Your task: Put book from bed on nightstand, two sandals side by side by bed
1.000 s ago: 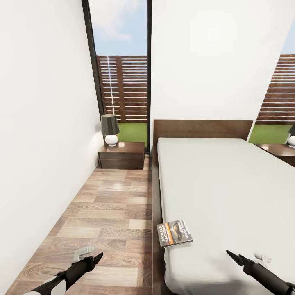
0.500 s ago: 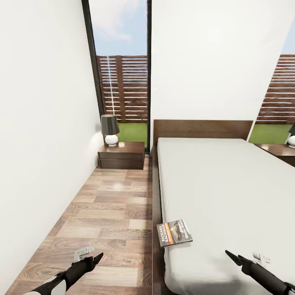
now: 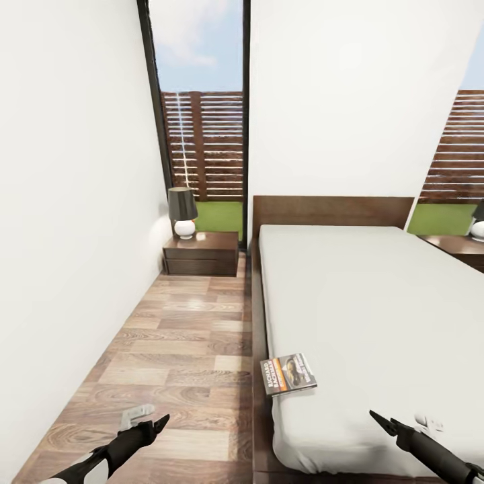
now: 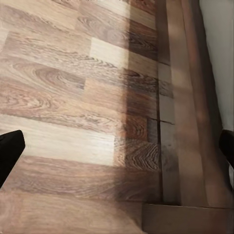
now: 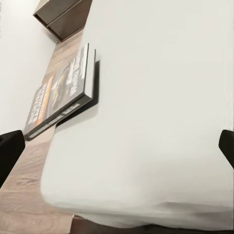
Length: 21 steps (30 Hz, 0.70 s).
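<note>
Book [image 3: 289, 374] is lying flat on the bed [image 3: 376, 309], at the mattress edge nearest the floor [image 3: 181, 343], cover up. Thin paperback: orange-red stripes, dark band with white lettering, greyish picture. In the right wrist view the book [image 5: 63, 92] is overhanging the mattress edge slightly, spine side toward the foot of the bed. Nightstand [image 3: 201, 253] is sitting just beside the bed's headboard [image 3: 333, 210], carrying a dark-shaded lamp [image 3: 182, 212] with a white base. Left fingers [image 3: 160, 423] are hovering over the floor beside the bed, spread wide, holding nothing. Right fingers [image 3: 378, 420] are hovering over the bed, near the book, also spread wide and empty.
</note>
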{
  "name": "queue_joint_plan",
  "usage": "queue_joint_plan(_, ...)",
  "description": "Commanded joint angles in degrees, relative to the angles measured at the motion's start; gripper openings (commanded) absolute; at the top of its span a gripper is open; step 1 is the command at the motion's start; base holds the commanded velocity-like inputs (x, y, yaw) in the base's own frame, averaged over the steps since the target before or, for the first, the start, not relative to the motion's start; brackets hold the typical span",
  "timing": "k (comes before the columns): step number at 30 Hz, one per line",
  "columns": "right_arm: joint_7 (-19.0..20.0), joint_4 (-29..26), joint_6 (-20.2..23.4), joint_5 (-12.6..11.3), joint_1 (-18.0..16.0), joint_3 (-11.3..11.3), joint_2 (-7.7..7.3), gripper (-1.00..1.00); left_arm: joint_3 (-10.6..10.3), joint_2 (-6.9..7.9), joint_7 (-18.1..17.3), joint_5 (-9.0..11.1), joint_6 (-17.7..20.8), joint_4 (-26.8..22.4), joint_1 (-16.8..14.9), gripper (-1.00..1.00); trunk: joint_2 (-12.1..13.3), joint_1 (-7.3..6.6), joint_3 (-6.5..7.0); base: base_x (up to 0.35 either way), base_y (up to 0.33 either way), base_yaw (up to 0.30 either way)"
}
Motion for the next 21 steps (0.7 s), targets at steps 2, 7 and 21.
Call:
queue_joint_plan(2, 0.28, 0.24, -0.41, -0.38, -0.1, 0.48, 0.01, 1.0, -0.48, 0.02, -0.15, 0.4, -0.24, 0.06, -0.04, 1.0, -0.03, -0.01, -0.06, -0.007, 0.263, 0.0)
queue_joint_plan(7, 0.3, 0.24, -0.41, -0.38, -0.12, 0.48, 0.01, 1.0, -0.46, 0.07, -0.11, 0.4, -0.24, 0.06, -0.04, 1.0, -0.03, -0.01, -0.06, -0.002, 0.303, 0.0)
queue_joint_plan(21, 0.3, 0.24, -0.41, -0.38, -0.12, 0.51, 0.01, 1.0, -0.47, 0.02, -0.13, 0.4, -0.24, 0.06, -0.04, 1.0, -0.03, -0.01, -0.06, 0.0, 0.237, 0.0)
